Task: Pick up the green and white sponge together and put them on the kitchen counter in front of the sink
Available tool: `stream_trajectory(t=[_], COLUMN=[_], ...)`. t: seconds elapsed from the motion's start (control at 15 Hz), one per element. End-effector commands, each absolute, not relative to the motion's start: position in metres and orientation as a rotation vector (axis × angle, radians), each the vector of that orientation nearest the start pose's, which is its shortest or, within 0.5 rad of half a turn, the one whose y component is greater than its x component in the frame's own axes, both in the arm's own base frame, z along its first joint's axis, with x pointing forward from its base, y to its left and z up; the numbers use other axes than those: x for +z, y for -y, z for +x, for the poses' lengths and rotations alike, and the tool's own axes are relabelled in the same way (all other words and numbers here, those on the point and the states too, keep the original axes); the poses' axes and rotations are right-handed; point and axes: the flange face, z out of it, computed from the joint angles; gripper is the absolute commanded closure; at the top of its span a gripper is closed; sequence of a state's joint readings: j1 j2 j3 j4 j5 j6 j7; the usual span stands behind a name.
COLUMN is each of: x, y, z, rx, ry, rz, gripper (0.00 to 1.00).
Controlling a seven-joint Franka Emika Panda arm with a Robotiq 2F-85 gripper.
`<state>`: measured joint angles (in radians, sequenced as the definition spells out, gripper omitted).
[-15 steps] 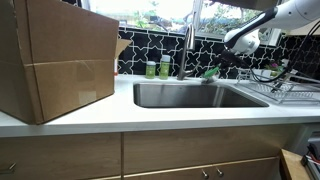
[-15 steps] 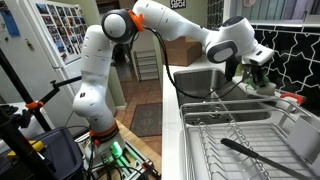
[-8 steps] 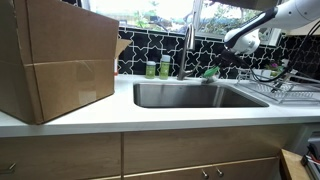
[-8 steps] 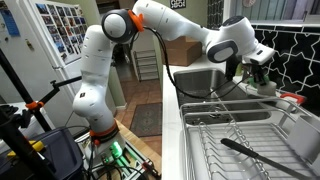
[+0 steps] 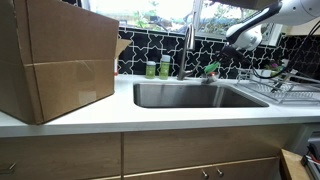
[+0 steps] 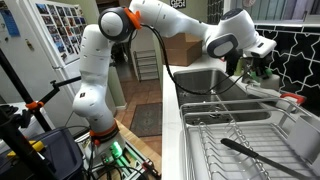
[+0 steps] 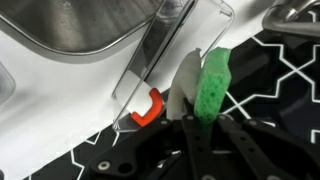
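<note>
In the wrist view my gripper (image 7: pixel 200 124) is shut on the green and white sponge (image 7: pixel 211 85), a bright green slab with a thin whitish part pressed against it; both stick out beyond the black fingers. In an exterior view the sponge (image 5: pixel 211 69) hangs from the gripper (image 5: pixel 222 57) above the back rim of the sink (image 5: pixel 190 95), to the right of the chrome faucet (image 5: pixel 187 48). In an exterior view the gripper (image 6: pixel 252 70) is over the far end of the sink (image 6: pixel 205 80). The white kitchen counter (image 5: pixel 150 117) runs along the front.
A big cardboard box (image 5: pixel 55 55) stands on the counter left of the sink. Two green-labelled bottles (image 5: pixel 157 68) stand behind the basin. A wire dish rack (image 5: pixel 290 92) with a dark utensil (image 6: pixel 250 150) is on the right. An orange hook (image 7: pixel 148 108) lies by the faucet base.
The gripper has risen with the sponge, lifting it off the ledge behind the sink. Nothing else moved.
</note>
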<state>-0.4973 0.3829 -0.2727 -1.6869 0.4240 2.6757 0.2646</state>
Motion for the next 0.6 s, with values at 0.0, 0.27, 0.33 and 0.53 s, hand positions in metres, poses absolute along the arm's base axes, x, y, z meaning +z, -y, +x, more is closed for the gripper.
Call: stream_trajectory(t=[0.0, 0.27, 0.33, 0.53], x=[0.481, 0.508, 0.513, 0.523], y=[0.47, 0.453, 0.446, 0.426], z=[0.493, 0.469, 0.46, 0.437], rx=[-1.03, -0.994, -0.954, -0.793], ry=[-1.759, -1.741, -1.74, -1.693], rz=[-2.308, -2.3, -2.3, -2.333], gripper=[0.93, 0.93, 0.93, 0.93])
